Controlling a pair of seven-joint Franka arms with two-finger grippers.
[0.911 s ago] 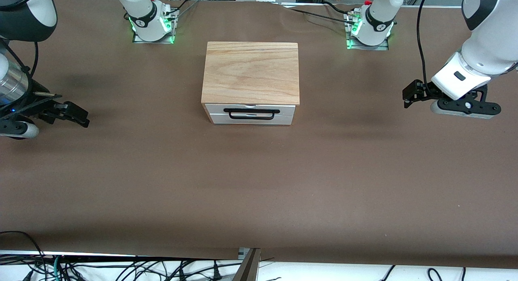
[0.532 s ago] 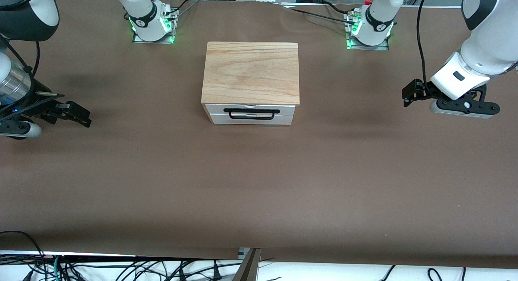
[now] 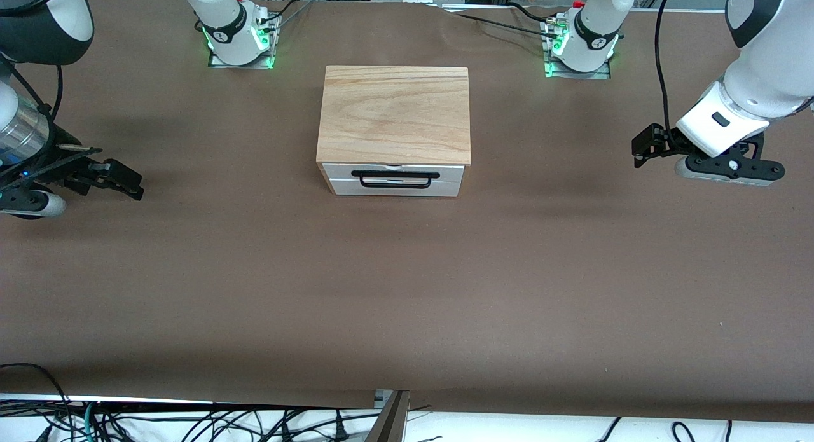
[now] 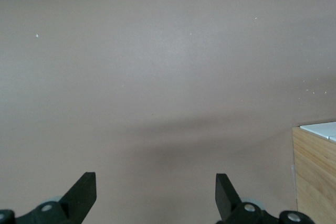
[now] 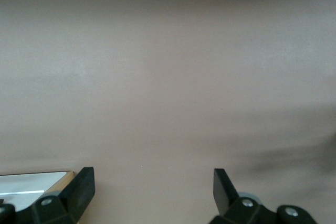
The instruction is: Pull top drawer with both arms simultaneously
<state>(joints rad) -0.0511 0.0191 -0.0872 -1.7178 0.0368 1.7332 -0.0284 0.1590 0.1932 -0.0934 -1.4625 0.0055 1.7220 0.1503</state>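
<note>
- Front view: wooden box (image 3: 394, 113) is seen mid-table between the two arm bases; top drawer (image 3: 393, 173) is set in its camera-facing side, closed, black bar handle (image 3: 395, 178) untouched.
- Left gripper (image 3: 641, 151) is held over bare table (image 3: 407, 289) at the left arm's end, well apart from the box; fingers (image 4: 80, 195) are spread wide, nothing held.
- Right gripper (image 3: 130, 182) is held over bare table at the right arm's end; fingers (image 5: 80, 188) are likewise spread wide, empty.
- A box corner (image 4: 315, 174) is probably what is caught at the left wrist view's edge.

Left gripper (image 4: 155, 195) jaws spread over brown table (image 4: 157, 77), wooden box (image 4: 315, 174) corner
</note>
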